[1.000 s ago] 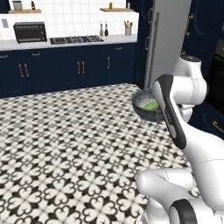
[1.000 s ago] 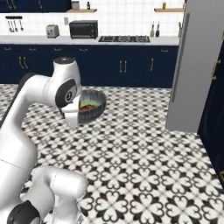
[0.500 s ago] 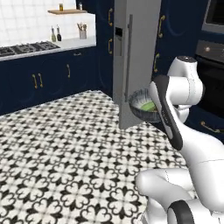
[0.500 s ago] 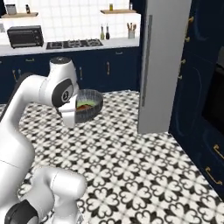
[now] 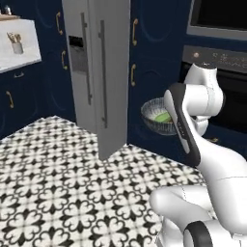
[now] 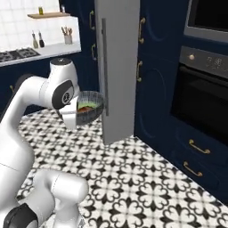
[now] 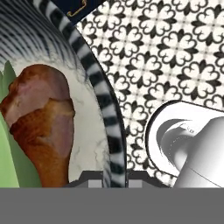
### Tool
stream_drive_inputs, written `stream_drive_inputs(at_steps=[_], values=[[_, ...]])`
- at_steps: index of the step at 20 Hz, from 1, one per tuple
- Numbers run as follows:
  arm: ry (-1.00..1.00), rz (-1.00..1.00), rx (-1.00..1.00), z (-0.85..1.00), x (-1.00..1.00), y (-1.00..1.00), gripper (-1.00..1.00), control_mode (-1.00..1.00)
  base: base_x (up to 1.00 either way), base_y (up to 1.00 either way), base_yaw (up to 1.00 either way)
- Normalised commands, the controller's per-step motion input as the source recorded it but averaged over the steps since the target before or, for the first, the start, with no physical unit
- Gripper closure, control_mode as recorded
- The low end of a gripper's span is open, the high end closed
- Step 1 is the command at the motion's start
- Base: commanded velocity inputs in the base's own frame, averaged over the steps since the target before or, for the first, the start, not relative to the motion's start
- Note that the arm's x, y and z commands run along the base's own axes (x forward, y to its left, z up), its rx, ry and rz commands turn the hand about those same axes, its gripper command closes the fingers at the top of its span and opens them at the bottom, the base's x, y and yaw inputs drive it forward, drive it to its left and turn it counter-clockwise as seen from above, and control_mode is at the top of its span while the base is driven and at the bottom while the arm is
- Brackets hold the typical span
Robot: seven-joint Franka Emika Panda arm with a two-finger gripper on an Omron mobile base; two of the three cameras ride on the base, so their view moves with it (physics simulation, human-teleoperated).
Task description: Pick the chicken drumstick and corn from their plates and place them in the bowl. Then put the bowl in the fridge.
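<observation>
My gripper (image 7: 107,180) is shut on the rim of the dark speckled bowl (image 7: 104,109), which hangs in the air level in front of my arm. The reddish-brown chicken drumstick (image 7: 43,127) lies inside it, next to the green husk of the corn (image 7: 8,157). From the left base view the bowl (image 5: 155,116) hangs to the right of the tall grey fridge (image 5: 99,72), whose door is partly open. In the right base view the bowl (image 6: 90,107) sits just left of the fridge (image 6: 118,67), near its long handle (image 6: 105,67).
A black built-in oven (image 6: 205,93) sits in navy cabinets right of the fridge. A white counter with a utensil holder (image 6: 67,38) runs off to the left. Patterned black-and-white floor (image 5: 58,193) spreads out below.
The base has turned and driven, so the whole scene shifted: the fridge is now close and central and the oven has come into view. The bowl stays in my gripper.
</observation>
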Motion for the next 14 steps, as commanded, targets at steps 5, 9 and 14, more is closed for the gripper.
stream_drive_inputs(at_steps=[5, 9, 14], values=[[0.0, 0.0, 0.0, 0.0, 0.0, 0.0, 1.0, 1.0, 0.86, 0.99, -0.61], [0.0, 0.0, 0.0, 0.0, 0.0, 0.0, 1.0, 1.0, 0.51, 1.0, -0.57], [0.0, 0.0, 0.0, 0.0, 0.0, 0.0, 1.0, 1.0, 0.02, 1.0, -0.49]])
